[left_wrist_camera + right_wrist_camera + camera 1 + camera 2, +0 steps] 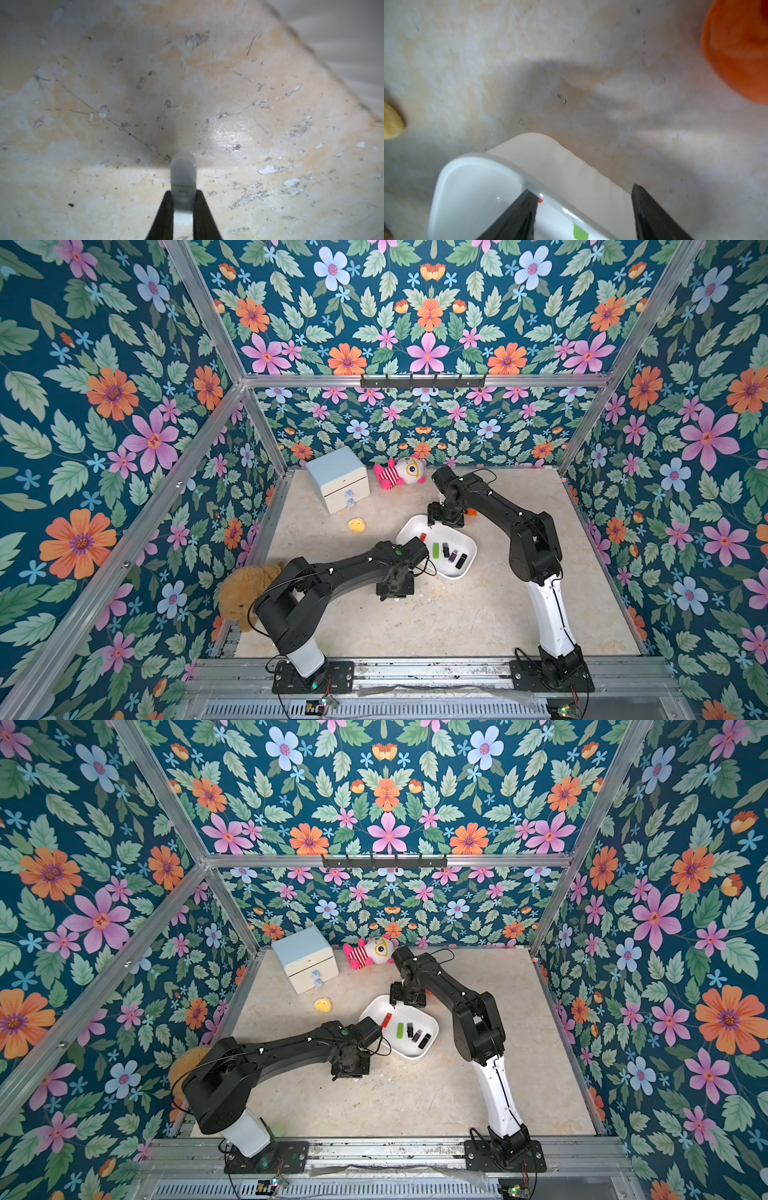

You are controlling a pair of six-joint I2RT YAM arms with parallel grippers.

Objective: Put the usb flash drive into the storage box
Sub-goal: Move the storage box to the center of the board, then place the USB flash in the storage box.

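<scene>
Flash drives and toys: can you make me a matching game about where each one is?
Things:
1. green drive
2. white drive
3. yellow toy
4. teddy

Places:
A. between the left fingers
B. in the box
C. at the table's edge, partly behind the left arm
D. on the table near the cabinet

Pairs: 1-B, 2-A, 3-D, 4-C

Floral walls [428,323] — scuffed beige floor [457,614]
</scene>
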